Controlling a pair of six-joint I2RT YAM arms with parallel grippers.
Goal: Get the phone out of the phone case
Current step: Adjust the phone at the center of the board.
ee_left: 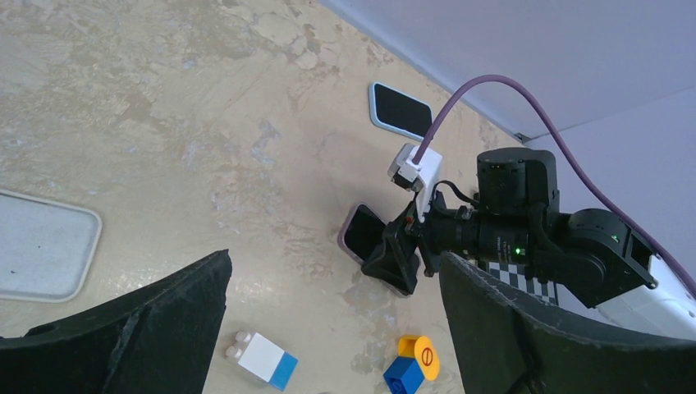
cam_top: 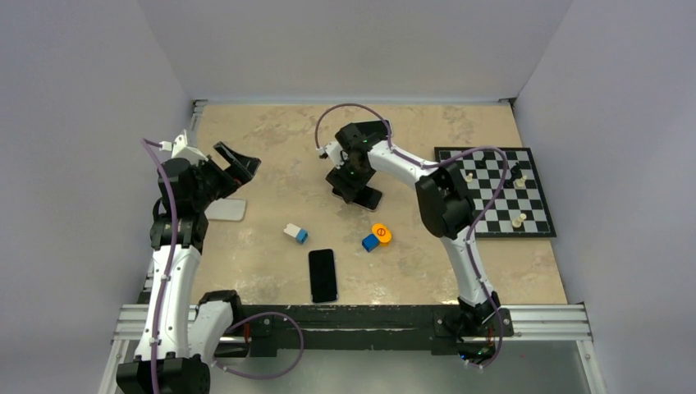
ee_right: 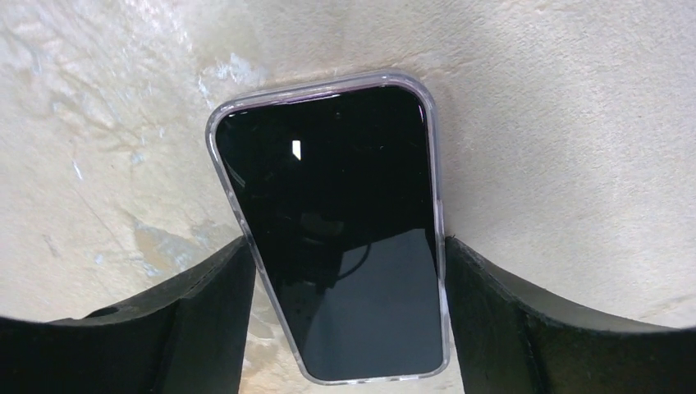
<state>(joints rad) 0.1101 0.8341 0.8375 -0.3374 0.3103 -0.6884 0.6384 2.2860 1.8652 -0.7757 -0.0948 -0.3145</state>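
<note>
R claw (ee_right: 348,246) flanks glossy phone (ee_right: 328,180) in clear rounded case (ee_right: 316,84).

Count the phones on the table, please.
3. One phone lies between the right gripper's fingers; the second phone lies near the front edge, the third at the back. None seems hidden.

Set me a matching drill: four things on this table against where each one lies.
Things:
1 cased phone
2 bare phone
3 chessboard
4 tray

Places:
A right end of the table
B left end
C between the right jaws
D near edge, middle

Pairs: 1-C, 2-D, 3-A, 4-B
</note>
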